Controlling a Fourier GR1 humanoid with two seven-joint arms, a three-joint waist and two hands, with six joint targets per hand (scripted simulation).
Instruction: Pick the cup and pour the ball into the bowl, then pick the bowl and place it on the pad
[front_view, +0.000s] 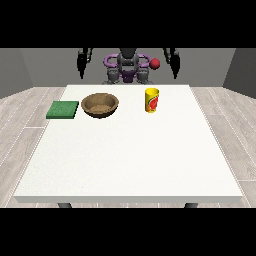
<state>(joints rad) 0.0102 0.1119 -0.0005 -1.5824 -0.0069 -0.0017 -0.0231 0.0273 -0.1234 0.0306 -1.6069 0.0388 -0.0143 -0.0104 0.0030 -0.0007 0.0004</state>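
Looking at my table (125, 160): the cup (152, 100) is yellow with a red mark on its side, standing upright near the far edge. Can't see a ball inside it from here. The bowl (100, 105) is brown and shallow, well off to the view's left of the cup, and the flat green pad (63, 109) sits just to the view's left of the bowl. My hands, view's left (83, 64) and view's right (174, 62), hang behind the table holding nothing; fingers look fairly straight.
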